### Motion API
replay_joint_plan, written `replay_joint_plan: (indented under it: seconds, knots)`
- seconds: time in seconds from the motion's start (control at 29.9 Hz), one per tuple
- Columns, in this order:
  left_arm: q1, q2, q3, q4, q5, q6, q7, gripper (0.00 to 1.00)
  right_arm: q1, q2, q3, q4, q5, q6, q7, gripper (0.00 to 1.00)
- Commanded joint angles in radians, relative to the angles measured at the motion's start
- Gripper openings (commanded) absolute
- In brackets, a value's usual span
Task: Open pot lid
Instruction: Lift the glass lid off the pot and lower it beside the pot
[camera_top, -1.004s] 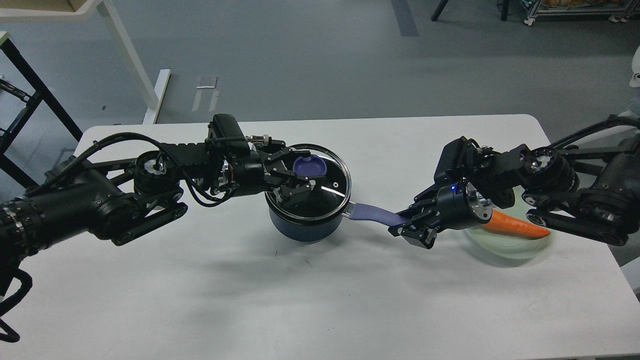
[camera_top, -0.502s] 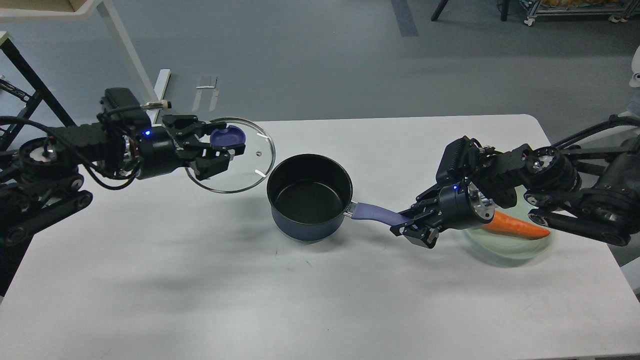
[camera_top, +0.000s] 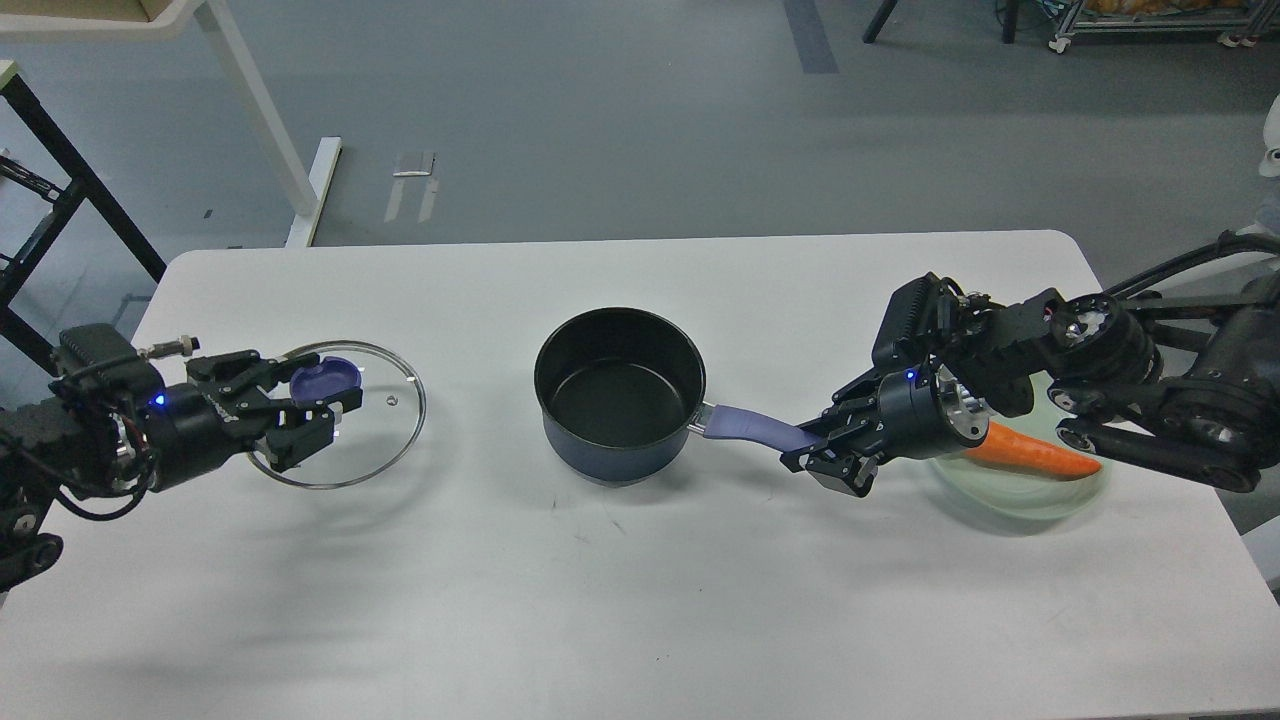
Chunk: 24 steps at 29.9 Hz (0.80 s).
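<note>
The dark navy pot (camera_top: 618, 395) stands uncovered in the middle of the white table, its black inside bare. Its lavender handle (camera_top: 745, 427) points right. My right gripper (camera_top: 815, 447) is shut on the handle's end. My left gripper (camera_top: 318, 395) is shut on the lavender knob (camera_top: 326, 378) of the clear glass lid (camera_top: 375, 425). It holds the lid near the table's left side, well left of the pot, low over the surface.
A pale green plate (camera_top: 1030, 497) with an orange carrot (camera_top: 1035, 454) sits at the right, partly behind my right arm. The white table (camera_top: 640, 600) has its front edge near me. Table legs and floor lie beyond the back edge.
My left gripper lifted the lid off the pot and carried it left and toward me, lower over the table. The pot and my right gripper have stayed in place.
</note>
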Motion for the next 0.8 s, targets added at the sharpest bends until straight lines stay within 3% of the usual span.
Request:
replay_joint_plan:
  seconds: [0.0, 0.17, 0.37, 0.43, 0.54, 0.64, 0.74, 0.77]
  knots:
    - [0.043, -0.019, 0.000, 0.039, 0.001, 0.044, 0.000, 0.32, -0.002, 0.000, 0.000, 0.000, 0.000, 0.000, 0.000, 0.27]
    - [0.071, -0.040, 0.001, 0.076, 0.004, 0.058, 0.000, 0.33, -0.002, 0.000, 0.000, 0.000, 0.000, 0.000, 0.000, 0.27]
    - [0.099, -0.042, 0.001, 0.076, 0.009, 0.058, 0.000, 0.41, -0.002, 0.004, 0.000, 0.000, 0.000, 0.000, 0.000, 0.28]
    - [0.102, -0.042, 0.001, 0.079, 0.009, 0.058, 0.000, 0.49, -0.004, 0.003, 0.000, 0.000, -0.001, 0.000, 0.000, 0.28]
    - [0.114, -0.044, 0.001, 0.088, 0.013, 0.058, 0.000, 0.54, -0.002, 0.001, 0.000, 0.000, 0.000, 0.000, 0.000, 0.28]
    - [0.114, -0.048, 0.000, 0.117, 0.012, 0.060, 0.000, 0.69, -0.004, 0.001, 0.000, 0.000, 0.000, 0.000, 0.000, 0.28]
    - [0.111, -0.056, -0.008, 0.117, 0.006, 0.063, 0.000, 0.93, -0.002, 0.001, 0.000, 0.000, 0.000, 0.000, 0.000, 0.29]
    - [0.111, -0.056, -0.012, 0.114, 0.003, 0.064, 0.000, 0.95, -0.002, 0.000, 0.000, 0.000, 0.000, 0.000, 0.000, 0.29]
